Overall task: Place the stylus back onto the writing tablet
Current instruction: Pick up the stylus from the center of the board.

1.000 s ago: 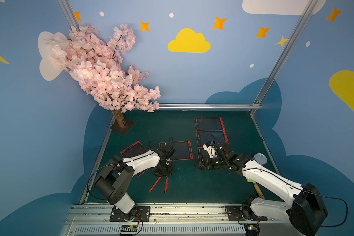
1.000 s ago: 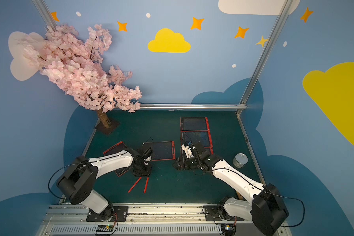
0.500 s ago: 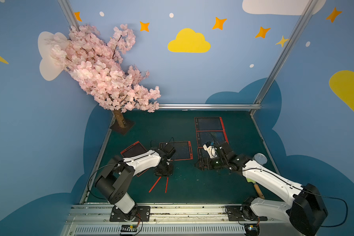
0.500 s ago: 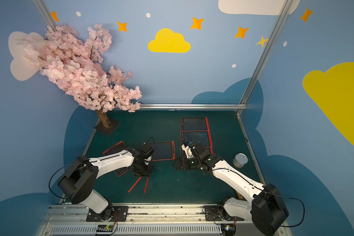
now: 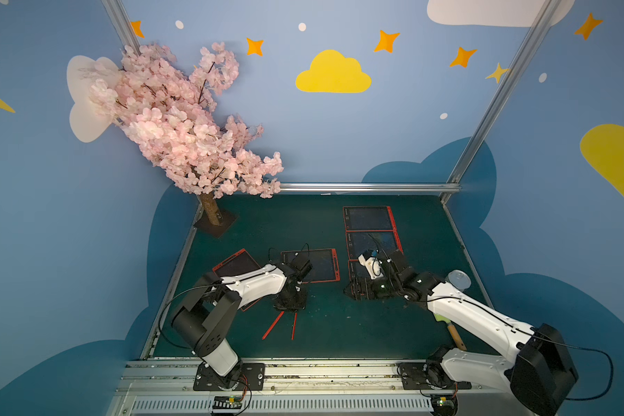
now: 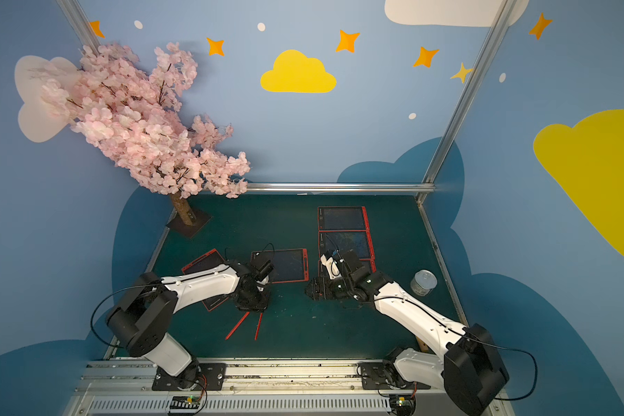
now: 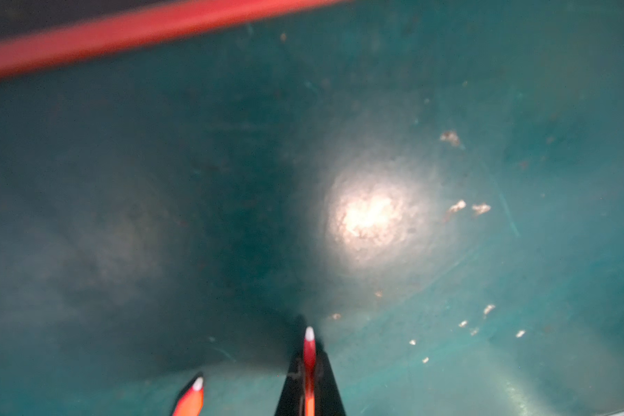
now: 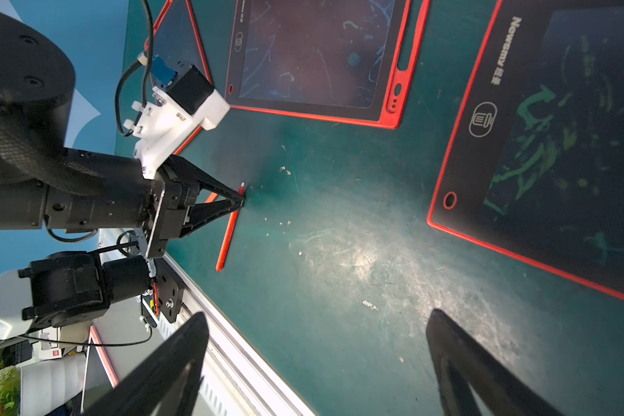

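Note:
Two red styluses lie side by side on the green mat near the front. My left gripper [image 5: 289, 307] [image 7: 308, 354] points down and is shut on the right-hand stylus [image 5: 294, 326] [image 6: 258, 326] [image 8: 229, 230] just behind its white tip. The other stylus [image 5: 272, 326] [image 7: 191, 398] lies loose beside it. The writing tablet [image 5: 312, 264] [image 6: 285, 264] [image 8: 314, 54], black with a red frame and an empty side slot, lies just beyond the left gripper. My right gripper [image 5: 353, 290] [image 8: 317, 315] is open over bare mat, holding nothing.
Another tablet [image 5: 236, 263] lies partly under the left arm. Three more tablets [image 5: 368, 218] line the right side, the nearest under the right wrist. A tin can [image 5: 458, 282] stands at the right edge and a blossom tree [image 5: 181, 133] at the back left.
The left arm has shifted slightly to the right; the right arm stays where it was. The left jaws have tightened slightly on the stylus.

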Action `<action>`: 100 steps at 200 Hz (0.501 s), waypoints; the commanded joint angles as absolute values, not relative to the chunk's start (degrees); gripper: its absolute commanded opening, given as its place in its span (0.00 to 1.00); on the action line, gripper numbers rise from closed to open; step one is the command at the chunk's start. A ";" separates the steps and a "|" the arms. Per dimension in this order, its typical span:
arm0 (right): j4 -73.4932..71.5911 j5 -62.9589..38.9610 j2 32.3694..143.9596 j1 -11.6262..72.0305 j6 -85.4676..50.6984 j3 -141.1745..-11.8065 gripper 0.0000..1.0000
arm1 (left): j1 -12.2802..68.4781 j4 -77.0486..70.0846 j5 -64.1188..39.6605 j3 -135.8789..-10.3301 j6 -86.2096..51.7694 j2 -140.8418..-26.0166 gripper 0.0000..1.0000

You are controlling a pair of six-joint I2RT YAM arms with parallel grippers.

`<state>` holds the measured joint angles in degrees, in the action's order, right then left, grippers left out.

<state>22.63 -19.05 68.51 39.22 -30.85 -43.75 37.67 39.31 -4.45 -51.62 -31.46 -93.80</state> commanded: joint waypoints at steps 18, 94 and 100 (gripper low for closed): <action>23.72 -18.53 67.32 39.55 -30.76 -43.15 0.93 | 38.06 38.76 -3.58 -51.10 -31.80 -95.89 0.03; 27.35 -10.03 62.78 39.46 -35.62 -43.45 0.98 | 37.51 37.23 -9.10 -54.78 -32.46 -92.54 0.03; 27.95 -8.47 61.72 39.45 -36.47 -43.38 0.98 | 37.40 36.78 -9.74 -55.10 -32.66 -92.11 0.03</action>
<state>24.27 -15.51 65.43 39.22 -32.67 -43.75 37.67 38.94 -6.28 -52.71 -31.81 -93.73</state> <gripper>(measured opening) 0.979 0.050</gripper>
